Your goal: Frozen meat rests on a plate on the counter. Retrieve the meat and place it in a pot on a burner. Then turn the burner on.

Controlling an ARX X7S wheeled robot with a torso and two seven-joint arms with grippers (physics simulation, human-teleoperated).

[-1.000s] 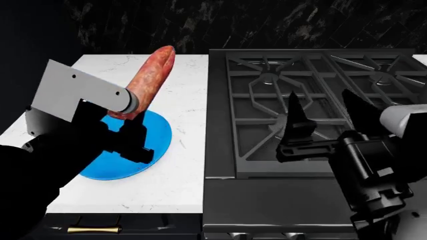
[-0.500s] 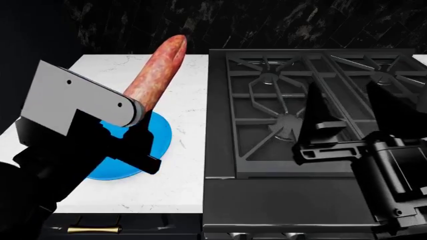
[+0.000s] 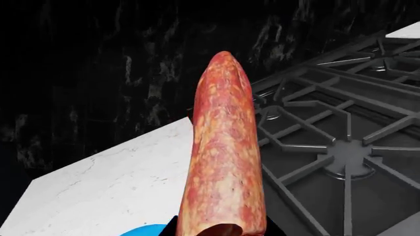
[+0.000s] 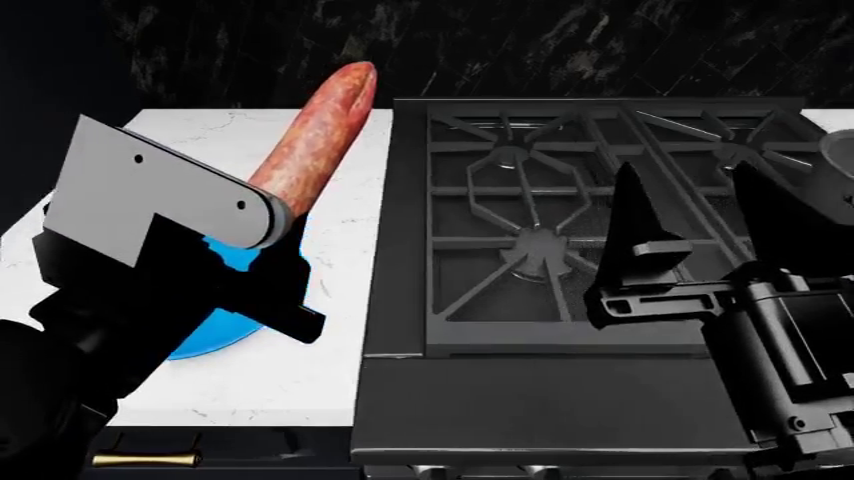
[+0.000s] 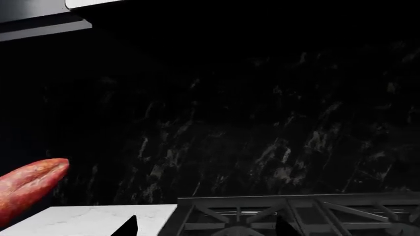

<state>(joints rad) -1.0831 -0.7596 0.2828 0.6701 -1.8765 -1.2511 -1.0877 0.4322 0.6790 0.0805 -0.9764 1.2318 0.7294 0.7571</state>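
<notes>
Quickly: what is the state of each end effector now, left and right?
Left end effector: closed, holding the meat up off the plate.
Right end effector: open, holding nothing.

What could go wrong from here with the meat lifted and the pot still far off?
1. The left gripper holds the meat only by its near end, so the long free end could swing or slip during transport.
2. The pot is barely visible at the far right; the carry crosses the stove grates.
3. The open right gripper hangs over the stove, in that path.
</notes>
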